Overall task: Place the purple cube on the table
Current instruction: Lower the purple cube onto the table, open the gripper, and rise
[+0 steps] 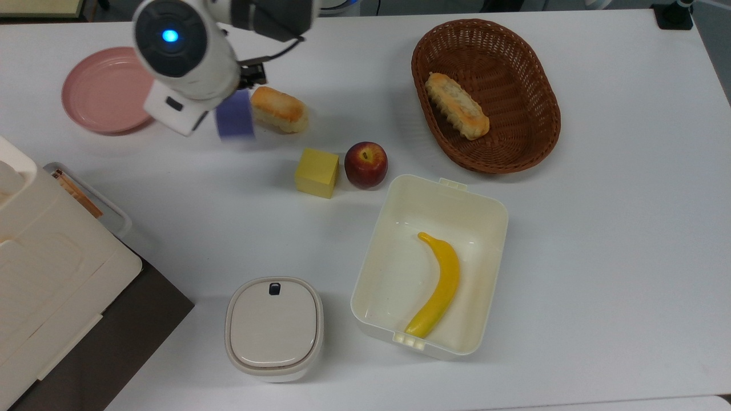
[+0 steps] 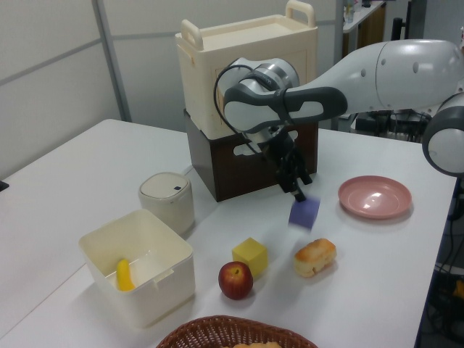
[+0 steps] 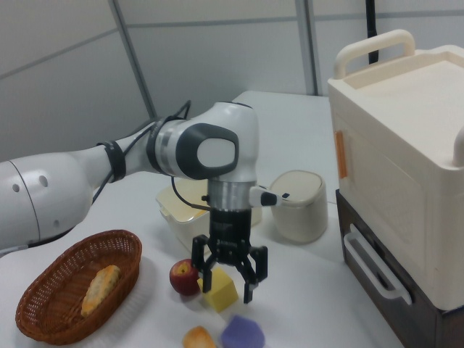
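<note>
The purple cube point(image 1: 235, 114) shows blurred just off the pink plate point(image 1: 103, 88), beside a bread roll point(image 1: 280, 109) over the white table point(image 1: 599, 228). In the left view the purple cube point(image 2: 304, 212) sits just below my gripper point(image 2: 298, 193) and apart from it. In the right view my gripper point(image 3: 226, 291) hangs open with its fingers point(image 3: 249, 290) spread, and the purple cube point(image 3: 243, 332) lies below them, down by the tabletop. I cannot tell whether it rests on the table.
A yellow cube point(image 1: 316, 172) and an apple point(image 1: 365, 164) lie close by. Further off are a wicker basket point(image 1: 537, 85) with bread, an open white box point(image 1: 485, 205) holding a banana, a lidded white pot point(image 1: 274, 328) and a cream cabinet point(image 2: 246, 72).
</note>
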You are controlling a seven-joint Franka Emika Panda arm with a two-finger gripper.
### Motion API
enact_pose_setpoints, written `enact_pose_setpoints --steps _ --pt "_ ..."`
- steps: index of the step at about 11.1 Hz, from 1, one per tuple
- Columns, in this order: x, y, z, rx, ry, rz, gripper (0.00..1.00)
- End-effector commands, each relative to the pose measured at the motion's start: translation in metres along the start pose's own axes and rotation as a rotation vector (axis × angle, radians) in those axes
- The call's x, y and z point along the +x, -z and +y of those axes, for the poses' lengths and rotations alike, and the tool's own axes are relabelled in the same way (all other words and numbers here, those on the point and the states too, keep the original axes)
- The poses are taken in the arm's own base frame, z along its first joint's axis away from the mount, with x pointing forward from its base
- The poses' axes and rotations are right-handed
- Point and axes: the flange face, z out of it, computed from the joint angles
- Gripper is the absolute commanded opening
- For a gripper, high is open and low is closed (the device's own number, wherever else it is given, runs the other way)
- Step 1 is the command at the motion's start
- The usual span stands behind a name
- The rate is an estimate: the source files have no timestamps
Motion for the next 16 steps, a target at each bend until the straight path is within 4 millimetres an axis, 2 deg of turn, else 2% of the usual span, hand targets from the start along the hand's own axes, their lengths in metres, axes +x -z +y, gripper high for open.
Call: enact_pose_setpoints --steps 1,3,5,6,8,13,16 --pt "-0.017 0.031 -0.017 0.005 -0.035 0.085 1.00" --pt "-0.039 0.060 -0.029 -0.012 -0.020 0.146 1.00" --pt "-0.056 0.092 -0.031 -0.030 -0.033 0.222 1.00" --pt "-0.060 0.099 -0.033 -0.008 -0.064 0.252 1.00" --pt "-0.057 0.110 -0.031 0.008 -0.178 0.333 1.00" --pt "-0.048 0.126 -0.026 0.012 -0.229 0.477 1.00" --pt "-0.061 0.132 -0.019 0.006 -0.233 0.499 1.00"
